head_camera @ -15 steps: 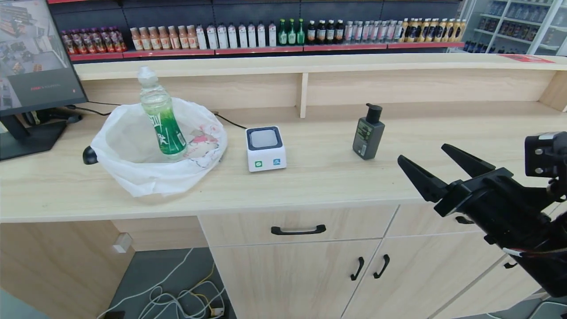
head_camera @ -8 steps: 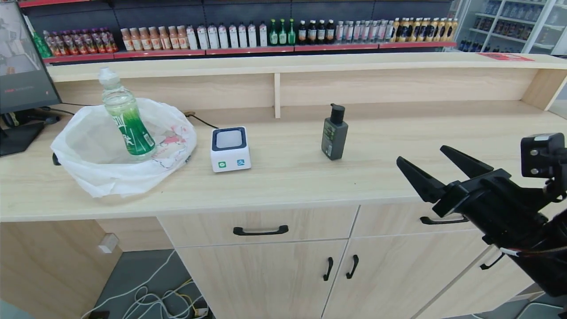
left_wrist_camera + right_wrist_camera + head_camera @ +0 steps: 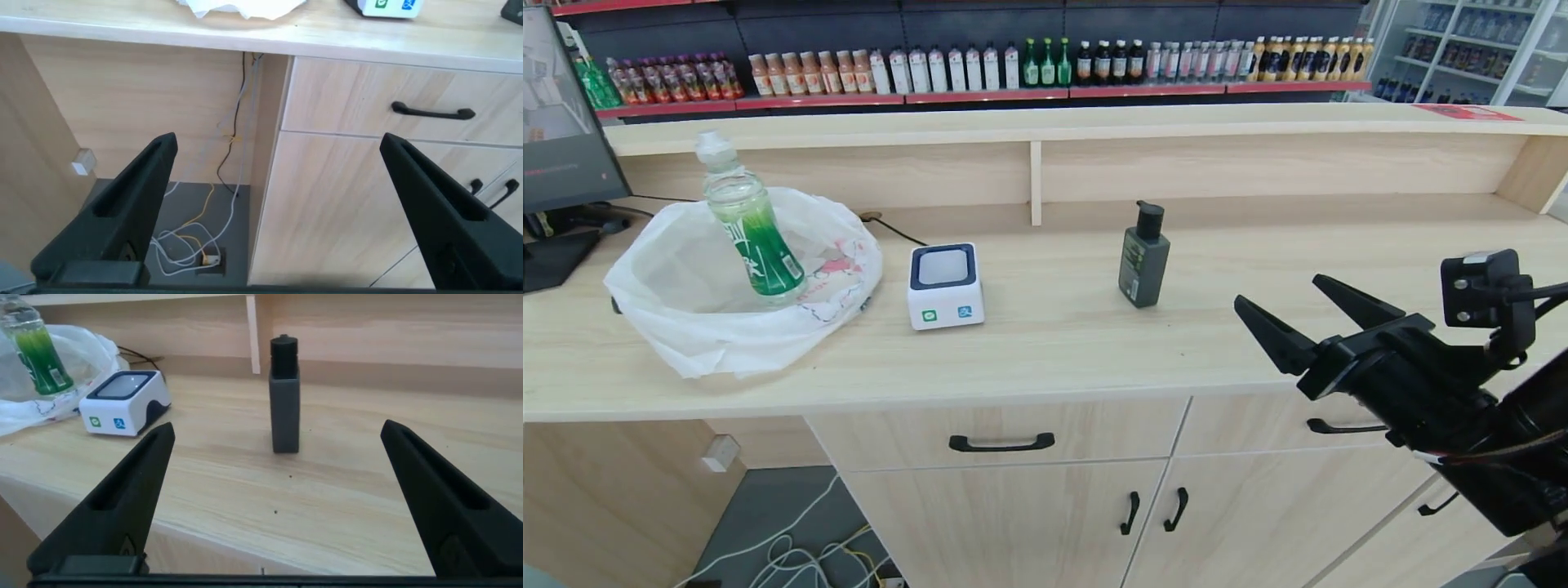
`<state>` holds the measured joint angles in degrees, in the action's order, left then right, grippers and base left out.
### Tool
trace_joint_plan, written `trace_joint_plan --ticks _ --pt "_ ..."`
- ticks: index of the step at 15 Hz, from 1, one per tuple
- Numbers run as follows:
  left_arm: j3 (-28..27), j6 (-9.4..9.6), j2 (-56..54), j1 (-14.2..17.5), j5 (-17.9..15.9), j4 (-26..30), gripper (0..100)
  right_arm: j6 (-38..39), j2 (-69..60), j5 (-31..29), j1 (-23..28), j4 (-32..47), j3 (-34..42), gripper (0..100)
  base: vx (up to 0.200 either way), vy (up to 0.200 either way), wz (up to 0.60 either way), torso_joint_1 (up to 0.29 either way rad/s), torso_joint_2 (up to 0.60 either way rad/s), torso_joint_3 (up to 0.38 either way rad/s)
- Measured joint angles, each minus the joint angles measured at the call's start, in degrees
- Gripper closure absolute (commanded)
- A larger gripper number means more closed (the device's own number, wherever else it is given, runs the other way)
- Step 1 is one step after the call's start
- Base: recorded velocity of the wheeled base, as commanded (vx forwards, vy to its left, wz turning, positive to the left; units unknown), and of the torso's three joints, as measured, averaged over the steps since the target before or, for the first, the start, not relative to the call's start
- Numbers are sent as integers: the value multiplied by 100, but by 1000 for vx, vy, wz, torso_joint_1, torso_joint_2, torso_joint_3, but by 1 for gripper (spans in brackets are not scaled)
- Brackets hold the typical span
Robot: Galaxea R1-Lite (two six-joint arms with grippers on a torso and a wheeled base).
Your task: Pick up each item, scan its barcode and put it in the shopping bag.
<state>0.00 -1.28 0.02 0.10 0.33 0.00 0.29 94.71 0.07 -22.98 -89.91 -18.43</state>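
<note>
A dark grey pump bottle (image 3: 1143, 256) (image 3: 284, 395) stands upright on the wooden counter (image 3: 1045, 343). Left of it sits a white cube scanner (image 3: 945, 285) (image 3: 125, 403) (image 3: 389, 6). Further left, a green drink bottle (image 3: 748, 224) (image 3: 35, 353) leans inside the white shopping bag (image 3: 686, 318) (image 3: 78, 343). My right gripper (image 3: 1294, 314) (image 3: 278, 506) is open, hovering over the counter's front edge right of the grey bottle, apart from it. My left gripper (image 3: 278, 204) is open and low, in front of the cabinet below the counter.
A monitor (image 3: 560, 122) on a stand sits at the counter's far left. A raised back ledge (image 3: 1045, 122) runs behind the items. Shelves of bottles (image 3: 980, 69) fill the background. Drawers and doors with black handles (image 3: 1001, 445) (image 3: 431, 112) lie below; cables (image 3: 204, 245) trail on the floor.
The head camera has swung, shifting the whole scene leftward. The right gripper sits slightly further left and lower in view. The items on the counter have not moved.
</note>
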Motion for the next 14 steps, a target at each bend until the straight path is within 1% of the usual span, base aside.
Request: trace_joint_plan --ticks 4,7,10,14 --pt "0 0 0 0 -1 2 0 -2 60 -2 -13 7 -63 0 0 0 0 0 0 0" --pt "0 9 0 -2 -1 0 0 -72 190 0 -6 -4 -373 0 0 0 0 0 0 0" --pt "0 22 0 -5 -1 0 0 -138 619 11 5 -6 -931 0 0 0 0 0 0 0" --pt "0 33 0 0 0 0 0 -319 1314 37 336 -1 -1460 0 0 0 0 0 0 0"
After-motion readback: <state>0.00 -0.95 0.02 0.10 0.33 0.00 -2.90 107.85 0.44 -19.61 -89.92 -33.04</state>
